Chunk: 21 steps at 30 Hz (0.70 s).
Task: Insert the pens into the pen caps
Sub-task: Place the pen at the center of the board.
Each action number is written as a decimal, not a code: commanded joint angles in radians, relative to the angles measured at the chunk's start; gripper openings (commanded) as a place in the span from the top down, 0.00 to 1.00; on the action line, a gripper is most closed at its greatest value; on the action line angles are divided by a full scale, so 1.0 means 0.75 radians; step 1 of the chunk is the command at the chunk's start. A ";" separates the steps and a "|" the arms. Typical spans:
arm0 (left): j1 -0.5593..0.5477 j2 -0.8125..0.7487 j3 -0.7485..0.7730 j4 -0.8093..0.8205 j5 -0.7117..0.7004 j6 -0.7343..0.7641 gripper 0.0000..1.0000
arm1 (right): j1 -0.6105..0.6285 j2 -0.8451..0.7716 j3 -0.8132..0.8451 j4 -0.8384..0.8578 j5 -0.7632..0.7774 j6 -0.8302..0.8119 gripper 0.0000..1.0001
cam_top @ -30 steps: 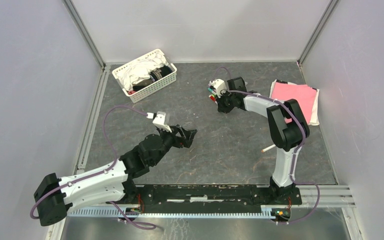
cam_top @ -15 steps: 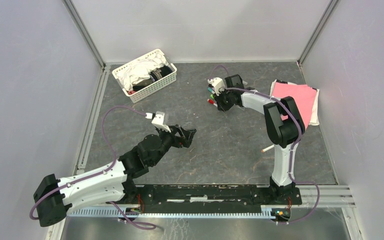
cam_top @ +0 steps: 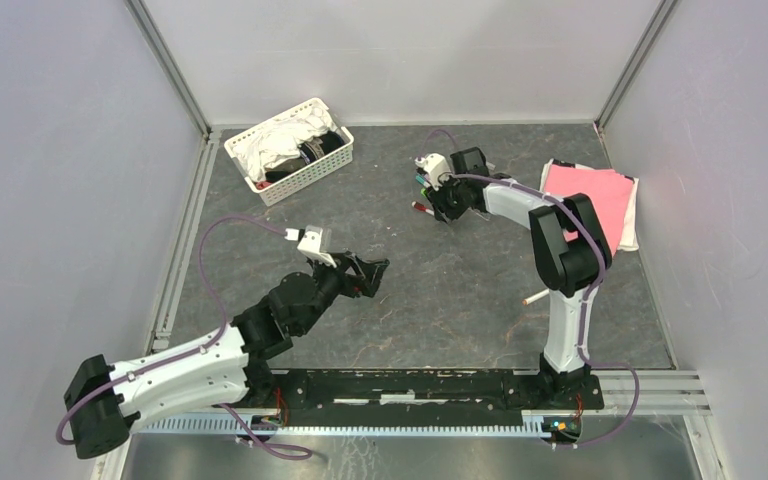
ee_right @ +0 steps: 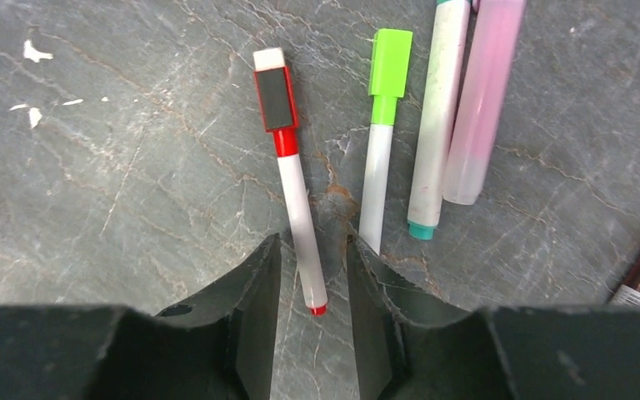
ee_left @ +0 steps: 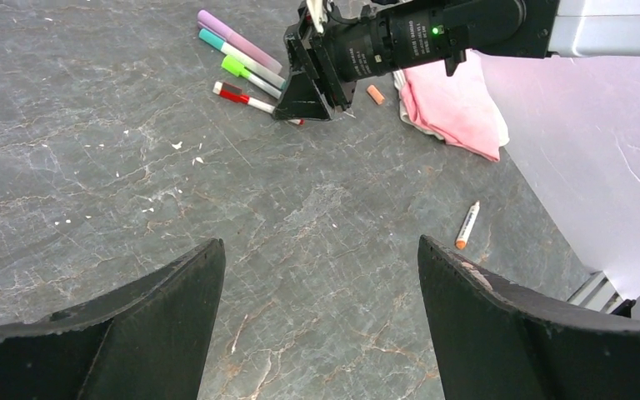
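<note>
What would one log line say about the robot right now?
left gripper: open, empty | right gripper: open, around red pen lying on table | orange pen: lying alone

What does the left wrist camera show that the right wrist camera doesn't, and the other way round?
Only the left wrist view: the left tool, wide open, the right arm, a pink cloth, an orange cap near it, and a lone orange-tipped pen.
Only the right wrist view: the red pen seen lying between the parted fingers of the right tool.
Both: the red pen, green pen, teal pen and purple pen, side by side on the grey table.
</note>
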 commanded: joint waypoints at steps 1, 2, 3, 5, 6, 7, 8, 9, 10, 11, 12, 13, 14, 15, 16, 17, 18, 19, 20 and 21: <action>0.001 -0.041 -0.012 0.020 -0.026 -0.001 0.10 | -0.003 -0.185 -0.027 0.016 -0.050 -0.037 0.57; 0.002 -0.048 -0.017 0.029 -0.020 -0.003 0.10 | -0.006 -0.231 -0.047 0.022 -0.074 -0.042 0.56; 0.001 -0.055 -0.021 0.040 -0.014 -0.005 0.09 | -0.008 -0.270 -0.069 0.028 -0.101 -0.053 0.54; 0.001 -0.069 -0.029 0.072 0.001 -0.009 0.07 | -0.018 -0.357 -0.109 0.031 -0.158 -0.081 0.51; 0.002 -0.075 -0.030 0.081 0.006 -0.011 0.06 | -0.026 -0.397 -0.135 0.036 -0.193 -0.096 0.50; 0.001 -0.082 -0.030 0.094 0.011 -0.012 0.04 | -0.037 -0.443 -0.167 0.039 -0.231 -0.117 0.49; 0.001 -0.087 -0.028 0.102 0.016 -0.012 0.03 | -0.048 -0.481 -0.199 0.039 -0.279 -0.144 0.47; 0.001 -0.092 -0.025 0.107 0.020 -0.012 0.00 | -0.062 -0.535 -0.235 0.039 -0.323 -0.167 0.46; 0.001 -0.097 -0.023 0.114 0.024 -0.010 0.00 | -0.078 -0.570 -0.264 0.040 -0.355 -0.181 0.45; 0.001 -0.098 -0.019 0.117 0.028 -0.008 0.00 | -0.099 -0.610 -0.298 0.040 -0.403 -0.201 0.45; 0.001 -0.097 -0.012 0.117 0.035 -0.004 0.00 | -0.122 -0.645 -0.331 0.034 -0.454 -0.227 0.44; 0.001 -0.094 -0.006 0.118 0.044 -0.001 0.00 | -0.148 -0.684 -0.362 0.034 -0.483 -0.249 0.43; 0.001 -0.090 -0.001 0.118 0.053 0.004 0.00 | -0.173 -0.720 -0.394 0.027 -0.518 -0.277 0.42; 0.001 -0.086 0.003 0.118 0.063 0.009 0.00 | -0.208 -0.759 -0.423 0.009 -0.560 -0.311 0.41; 0.001 -0.083 0.005 0.117 0.068 0.013 0.00 | -0.242 -0.798 -0.451 -0.021 -0.606 -0.362 0.41; 0.001 -0.077 0.007 0.114 0.073 0.014 0.00 | -0.266 -0.826 -0.469 -0.061 -0.633 -0.423 0.41; 0.001 -0.077 0.007 0.112 0.074 0.018 0.00 | -0.288 -0.853 -0.476 -0.129 -0.649 -0.483 0.40; 0.001 -0.076 0.005 0.109 0.075 0.021 0.00 | -0.303 -0.873 -0.480 -0.197 -0.659 -0.562 0.40; 0.001 -0.077 0.002 0.107 0.074 0.023 0.00 | -0.313 -0.888 -0.479 -0.285 -0.658 -0.640 0.40; 0.001 -0.079 -0.002 0.106 0.073 0.024 0.00 | -0.326 -0.900 -0.480 -0.364 -0.654 -0.697 0.39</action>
